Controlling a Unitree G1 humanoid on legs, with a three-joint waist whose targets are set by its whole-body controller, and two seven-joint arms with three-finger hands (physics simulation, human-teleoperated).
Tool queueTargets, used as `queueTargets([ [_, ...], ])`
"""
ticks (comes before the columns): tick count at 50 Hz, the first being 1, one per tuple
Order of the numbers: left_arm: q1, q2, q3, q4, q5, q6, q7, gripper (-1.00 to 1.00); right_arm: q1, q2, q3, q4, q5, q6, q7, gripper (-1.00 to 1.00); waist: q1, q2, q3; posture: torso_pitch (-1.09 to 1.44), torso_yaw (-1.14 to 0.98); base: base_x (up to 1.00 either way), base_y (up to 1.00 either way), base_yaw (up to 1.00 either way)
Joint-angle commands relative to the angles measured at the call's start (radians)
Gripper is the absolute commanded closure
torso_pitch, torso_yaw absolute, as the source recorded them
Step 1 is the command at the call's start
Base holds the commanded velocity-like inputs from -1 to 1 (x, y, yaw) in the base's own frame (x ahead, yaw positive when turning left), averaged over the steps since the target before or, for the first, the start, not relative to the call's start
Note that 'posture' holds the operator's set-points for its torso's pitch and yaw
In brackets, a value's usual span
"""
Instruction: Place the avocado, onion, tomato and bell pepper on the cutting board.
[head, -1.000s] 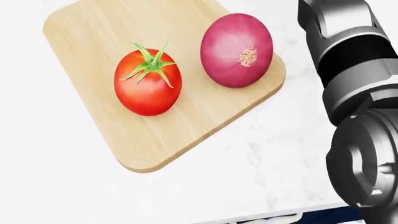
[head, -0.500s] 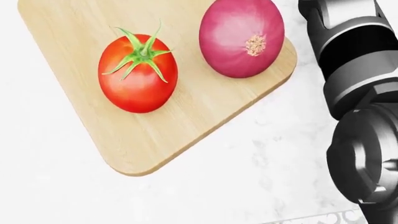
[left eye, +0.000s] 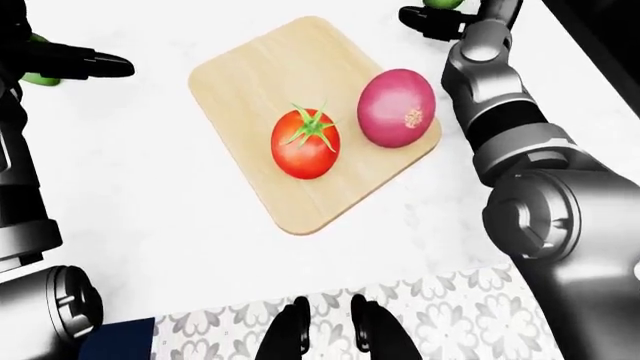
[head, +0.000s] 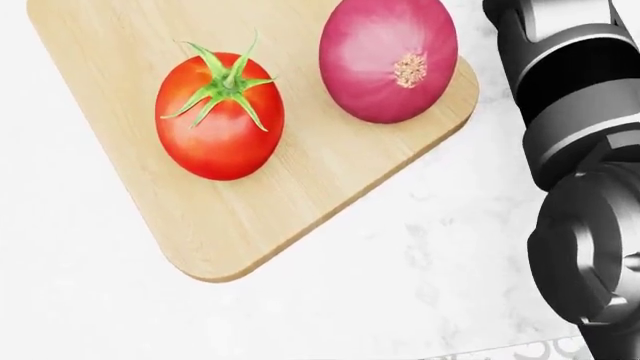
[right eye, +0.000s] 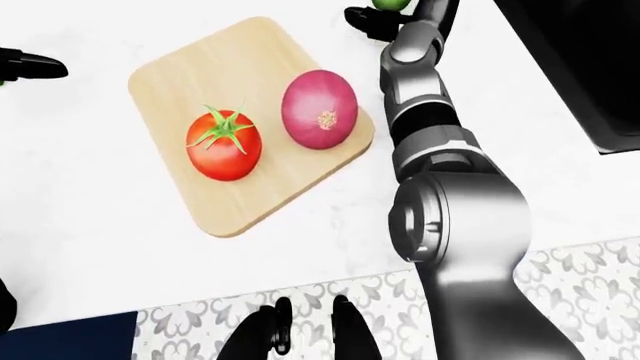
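1. The cutting board (left eye: 300, 112) lies on the white counter (left eye: 150, 225), turned askew: its long axis runs from the upper left of the left-eye view down toward the lower right, with one rounded corner pointing at the bottom of the view.
2. The tomato (left eye: 305, 143) sits near the middle of the board, its green stem facing up toward the camera.
3. The onion (left eye: 397, 108) rests just beside the tomato, apart from it, near the board's right edge; its pale root end faces up and slightly right.
4. The right hand (left eye: 432, 21) reaches past the board's top right corner, at the top edge of the view. A green thing (right eye: 390, 4) shows just above its dark fingers; whether the fingers close on it cannot be told.
5. The left hand (left eye: 75, 64) is at the upper left, off the board, one dark finger pointing right. Another green object (left eye: 40, 77) peeks out beside it; its grip cannot be told either.
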Motion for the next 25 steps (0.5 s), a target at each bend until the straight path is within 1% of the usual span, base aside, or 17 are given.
queueTargets([
  [1,-0.02,0.023,0.015,-0.044,0.0,-0.024,0.006,-1.0,-0.037,-0.012,0.002,-0.028,0.003,-0.015,-0.004,-0.58,0.0,0.004,-0.049,0.69,0.0,0.0,0.0,0.0],
  [3,-0.016,0.025,0.017,-0.05,-0.001,-0.021,0.005,-1.0,-0.042,-0.013,0.003,-0.028,0.004,-0.016,-0.004,-0.53,0.0,0.004,-0.049,0.69,0.0,0.0,0.0,0.0],
  [8,-0.017,0.028,0.018,-0.052,-0.003,-0.018,0.002,-1.0,-0.052,-0.012,0.006,-0.028,0.001,-0.018,0.008,-0.32,-0.001,0.006,-0.047,0.69,0.0,0.0,0.0,0.0],
  [10,-0.014,0.031,0.019,-0.054,-0.003,-0.019,0.002,-1.0,-0.052,-0.013,0.009,-0.028,-0.003,-0.017,0.013,-0.27,-0.001,0.007,-0.047,0.69,0.0,0.0,0.0,0.0],
  [11,-0.012,0.032,0.019,-0.057,-0.004,-0.018,0.0,-1.0,-0.054,-0.013,0.011,-0.028,-0.006,-0.018,0.017,-0.19,-0.001,0.007,-0.046,0.69,0.0,0.0,0.0,0.0],
  [16,-0.016,0.034,0.019,-0.058,-0.005,-0.016,-0.001,-1.0,-0.055,-0.012,0.024,-0.027,-0.028,-0.005,0.041,-0.09,-0.003,0.009,-0.044,0.69,0.0,0.0,0.0,0.0],
  [18,-0.02,0.034,0.017,-0.055,-0.003,-0.018,0.0,-1.0,-0.057,-0.012,0.025,-0.027,-0.033,0.0,0.044,-0.04,-0.003,0.009,-0.043,0.69,0.0,0.0,0.0,0.0],
  [19,-0.022,0.032,0.015,-0.052,-0.002,-0.02,0.001,-1.0,-0.057,-0.012,0.022,-0.027,-0.032,0.001,0.046,0.03,-0.003,0.009,-0.043,0.69,0.0,0.0,0.0,0.0],
  [22,-0.026,0.034,0.015,-0.051,0.0,-0.019,0.001,-1.0,-0.057,-0.011,0.024,-0.027,-0.04,0.002,0.05,0.09,-0.002,0.008,-0.042,0.69,0.0,0.0,0.0,0.0],
  [23,-0.024,0.035,0.016,-0.055,-0.001,-0.017,-0.001,-1.0,-0.057,-0.011,0.025,-0.027,-0.042,0.002,0.051,0.15,-0.002,0.008,-0.042,0.69,0.0,0.0,0.0,0.0],
  [25,-0.019,0.04,0.021,-0.062,-0.002,-0.013,-0.004,-1.0,-0.056,-0.01,0.024,-0.027,-0.044,0.001,0.054,0.18,-0.002,0.008,-0.043,0.69,0.0,0.0,0.0,0.0],
])
